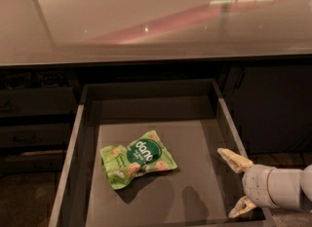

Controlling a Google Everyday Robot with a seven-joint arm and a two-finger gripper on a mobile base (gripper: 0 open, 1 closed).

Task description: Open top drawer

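Note:
The top drawer [82, 138] stands pulled far out from under the counter, its deep grey box open to view. Its front and handle are below the picture's bottom edge. A green snack bag [137, 159] lies flat on the drawer floor, left of centre. My gripper [238, 186] is at the lower right, over the drawer's right side wall near its front corner. Its two pale fingers [234, 160] are spread apart and hold nothing. The white wrist reaches in from the right edge.
A glossy beige countertop [146, 21] overhangs the drawer. Slimmer dark drawer fronts [29, 136] stack on the left. A dark cabinet door [278, 104] stands on the right. Brown floor shows at the bottom left.

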